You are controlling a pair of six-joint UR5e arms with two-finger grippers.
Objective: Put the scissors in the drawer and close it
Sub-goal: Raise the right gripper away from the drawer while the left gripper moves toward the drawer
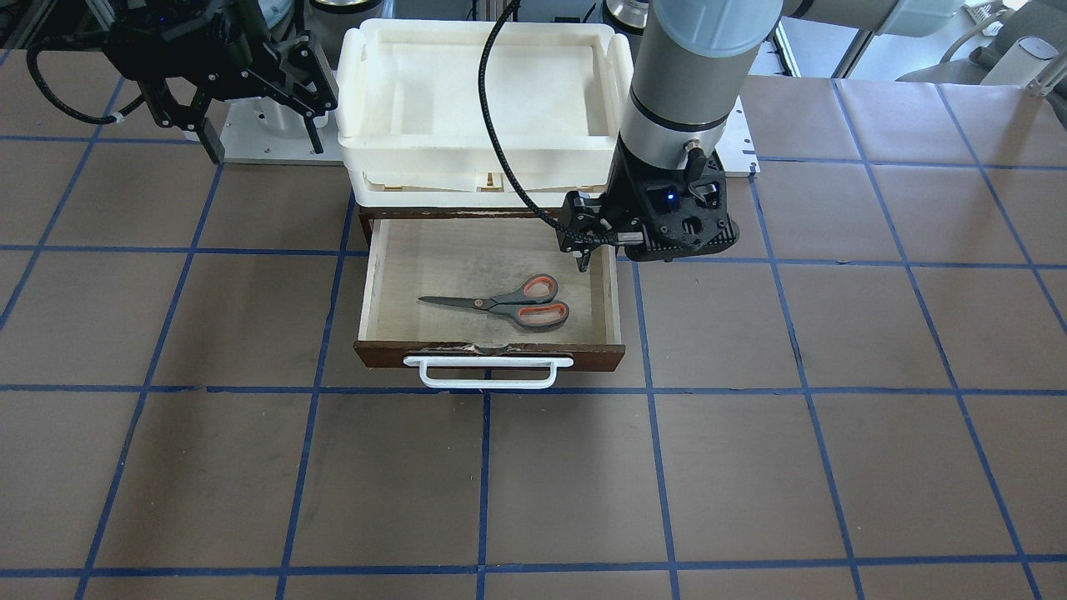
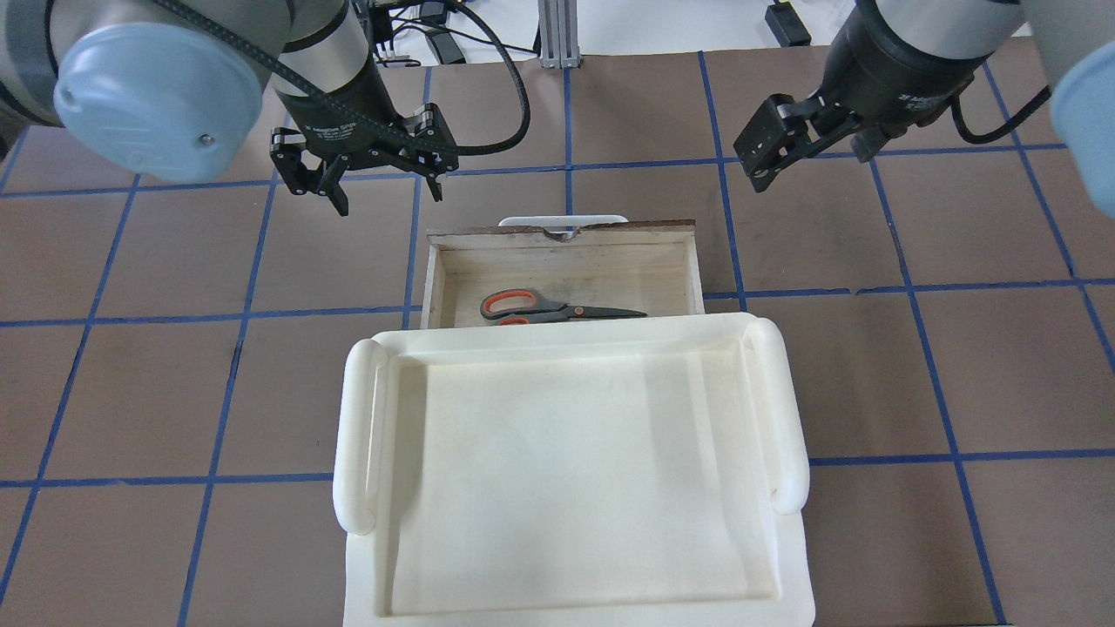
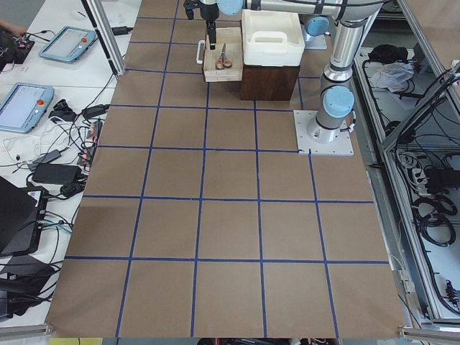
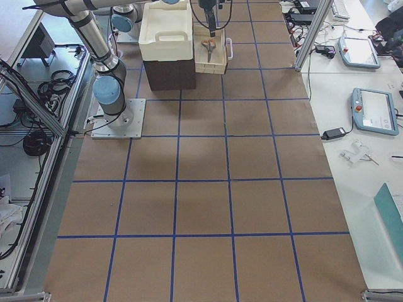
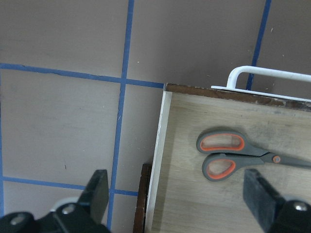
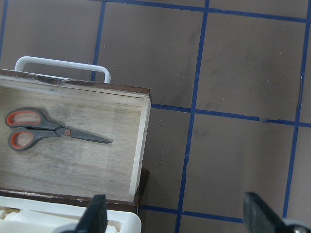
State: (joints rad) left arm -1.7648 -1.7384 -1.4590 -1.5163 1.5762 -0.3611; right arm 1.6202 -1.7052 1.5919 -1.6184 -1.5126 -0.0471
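Observation:
The scissors (image 1: 508, 303), with grey handles lined orange-red, lie flat inside the open drawer (image 1: 377, 275); they also show in the overhead view (image 2: 540, 307). The drawer's white bar handle (image 1: 488, 372) faces away from the robot. My left gripper (image 2: 386, 192) is open and empty, above the drawer's side wall on the robot's left; in its wrist view (image 5: 179, 199) the scissors (image 5: 233, 155) lie between its fingers, below. My right gripper (image 2: 762, 170) is open and empty, off to the drawer's other side, over bare table; its wrist view shows the scissors (image 6: 43, 133) to the left.
A white plastic tray (image 2: 366, 435) sits on top of the dark-brown cabinet (image 3: 269, 83) that holds the drawer. The brown table has a blue tape grid. The arms' base plates stand behind the cabinet.

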